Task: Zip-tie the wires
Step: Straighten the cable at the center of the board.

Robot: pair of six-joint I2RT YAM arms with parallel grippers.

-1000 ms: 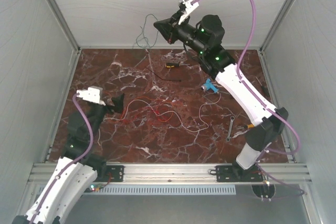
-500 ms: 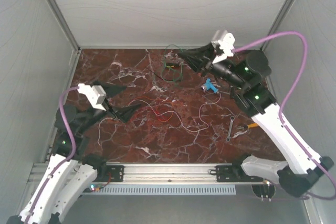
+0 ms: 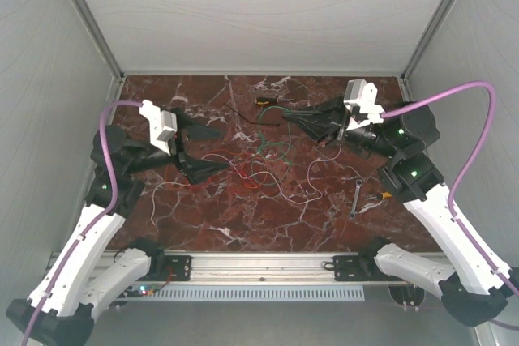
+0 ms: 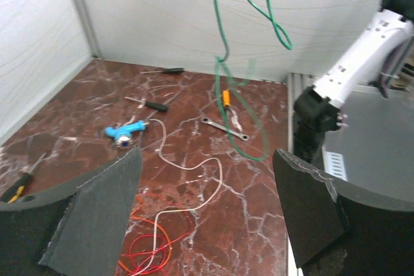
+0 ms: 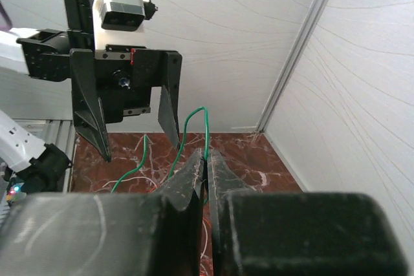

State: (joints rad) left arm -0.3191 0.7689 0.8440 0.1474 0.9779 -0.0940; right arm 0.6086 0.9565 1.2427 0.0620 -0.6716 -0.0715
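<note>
One wrench [image 3: 356, 198], blue tool [image 4: 125, 132] near wires [image 3: 247, 180], right gripper [image 5: 206, 154] pinching green wire [image 5: 206, 130]

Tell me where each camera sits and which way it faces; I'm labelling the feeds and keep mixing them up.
Top external: above and behind the bases, looking down on the table; both whole arms show, left gripper open, right gripper shut on the green wire.
Left wrist: looks rightward across the table at the right arm's base; its own open fingers flank the bottom.
Right wrist: looks leftward at the left gripper; its own shut fingers fill the bottom.
Shared: both wrist views show the green wire.
</note>
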